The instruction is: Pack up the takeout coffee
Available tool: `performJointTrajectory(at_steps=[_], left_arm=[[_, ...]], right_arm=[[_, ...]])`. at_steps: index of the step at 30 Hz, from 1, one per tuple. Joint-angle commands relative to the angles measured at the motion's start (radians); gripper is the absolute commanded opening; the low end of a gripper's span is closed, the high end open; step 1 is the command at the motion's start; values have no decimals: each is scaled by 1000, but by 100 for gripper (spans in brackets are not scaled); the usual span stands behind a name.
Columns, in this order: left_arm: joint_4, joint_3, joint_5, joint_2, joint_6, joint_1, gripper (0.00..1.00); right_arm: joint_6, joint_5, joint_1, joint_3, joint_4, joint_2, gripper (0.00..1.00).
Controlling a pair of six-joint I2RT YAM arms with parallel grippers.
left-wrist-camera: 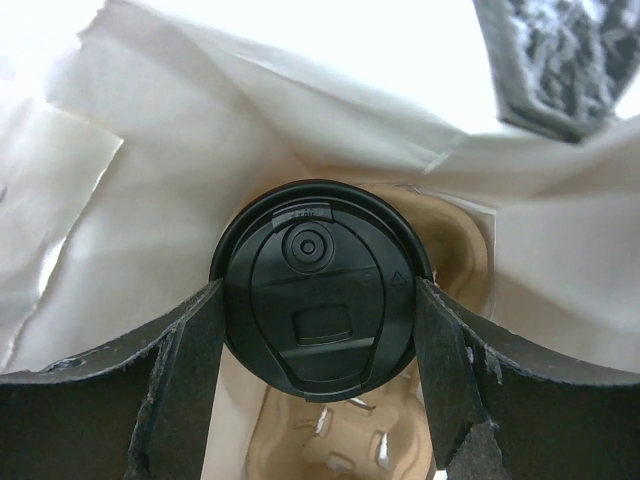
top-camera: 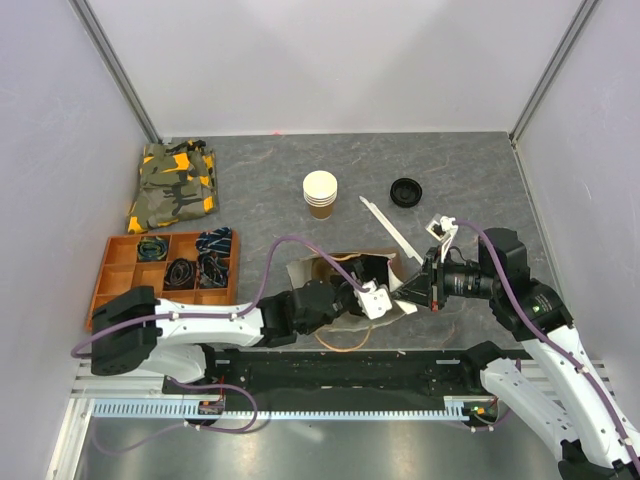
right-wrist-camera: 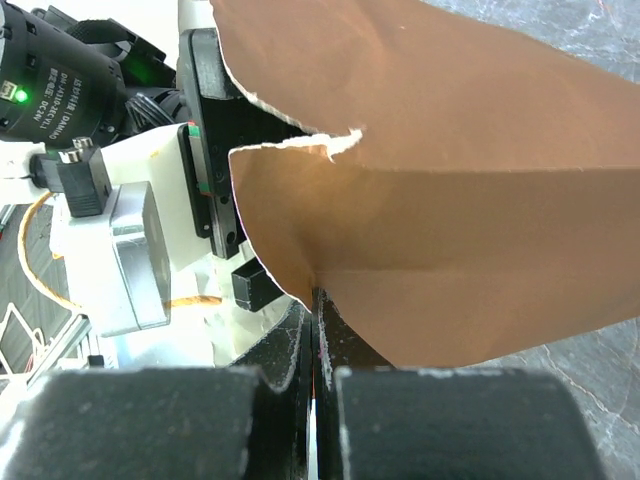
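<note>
Coffee (left-wrist-camera: 318, 290) in left tool's (left-wrist-camera: 318, 300) grip is inside bag (left-wrist-camera: 180, 180), apparently above cardboard carrier (left-wrist-camera: 462, 245).

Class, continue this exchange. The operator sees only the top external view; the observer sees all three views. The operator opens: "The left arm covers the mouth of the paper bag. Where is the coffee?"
Observer: The left wrist view shows the lidded takeout coffee inside the bag, with the white lining all around it.
Operator: Is the left arm holding it?
Observer: Yes. The left gripper has a finger pressed against each side of the lid.
Operator: What is the right arm doing at the bag?
Observer: In the right wrist view, the right gripper is shut on the bag's torn brown edge.
</note>
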Motion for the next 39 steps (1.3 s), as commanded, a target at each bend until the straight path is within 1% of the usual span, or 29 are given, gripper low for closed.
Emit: performJointTrajectory(at_steps=[1, 6, 10, 18, 24, 25, 26, 28, 31, 33, 34, 35, 37, 38, 39], left_arm=[[65, 2, 40, 53, -53, 27, 2], [-2, 2, 109, 50, -73, 51, 2], [-43, 7, 132, 64, -67, 62, 2], [-146, 93, 167, 161, -75, 73, 2], [-255, 157, 204, 191, -78, 83, 2], [-273, 165, 210, 194, -78, 86, 2], [-290, 185, 224, 201, -78, 91, 2], [-358, 211, 251, 219, -84, 100, 2], [-427, 260, 277, 246, -90, 116, 2], [-455, 297, 291, 260, -90, 123, 2], [-485, 309, 299, 266, -88, 129, 2], [-497, 333, 313, 280, -87, 131, 2], [-533, 356, 336, 296, -76, 137, 2], [-557, 379, 340, 309, -75, 140, 2], [-571, 390, 345, 317, -70, 142, 2]], right_arm=[[-13, -4, -1, 12, -13, -3, 0], [-36, 17, -3, 21, -39, -4, 0], [-39, 26, -4, 21, -43, -4, 0], [-39, 94, -4, 37, -86, 8, 0], [-42, 146, -3, 53, -126, 22, 1], [-42, 150, -4, 55, -126, 20, 4], [-42, 158, -4, 61, -126, 19, 12], [-48, 192, -4, 73, -129, 17, 13], [-53, 262, -3, 110, -148, 9, 19], [-54, 278, -4, 144, -164, 14, 27], [-57, 298, -3, 156, -171, 16, 33], [-59, 313, -3, 177, -181, 22, 46], [-63, 383, -3, 199, -191, 25, 60], [-62, 413, -3, 217, -201, 26, 74], [-62, 434, -4, 228, -204, 28, 78]])
